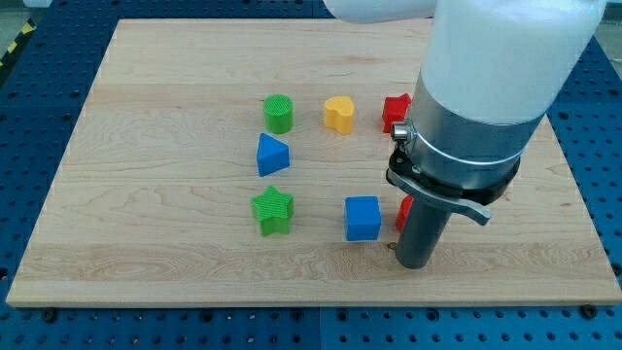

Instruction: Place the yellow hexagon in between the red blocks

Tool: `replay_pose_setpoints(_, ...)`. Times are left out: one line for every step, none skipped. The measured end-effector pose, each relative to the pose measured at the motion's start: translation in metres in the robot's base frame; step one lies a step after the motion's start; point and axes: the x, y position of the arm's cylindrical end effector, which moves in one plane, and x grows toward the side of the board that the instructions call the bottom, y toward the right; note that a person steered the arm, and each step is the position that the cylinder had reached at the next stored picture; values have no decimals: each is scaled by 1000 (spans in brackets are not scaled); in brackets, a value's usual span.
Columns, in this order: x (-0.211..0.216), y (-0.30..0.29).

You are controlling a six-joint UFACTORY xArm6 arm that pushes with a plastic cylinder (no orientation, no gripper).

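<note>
Down near the view's bottom right, my tip (393,251) touches the pale wooden board (146,194), just right of the ribbed blue cube (362,217). I have no jaws, only a rod. My arm hides most of the lower red block (394,112) (401,211). The yellow block (339,114), seemingly heart-shaped, sits beside the upper one.

On the wooden board (146,146), my tip (393,251) sits just right of the blue cube (362,218), with a red block (401,211) mostly hidden behind the rod. Along the top lie a green cylinder (278,114), a yellow block (339,114) and another red block (395,112). A blue triangle (271,155) sits above a green star (272,210).
</note>
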Motion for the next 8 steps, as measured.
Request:
replay_pose_setpoints(7,18)
replay_pose_setpoints(6,66)
replay_pose_setpoints(-20,120)
replay_pose_setpoints(-85,150)
replay_pose_setpoints(-158,156)
replay_pose_setpoints(-226,156)
replay_pose_setpoints(-277,156)
replay_pose_setpoints(-279,156)
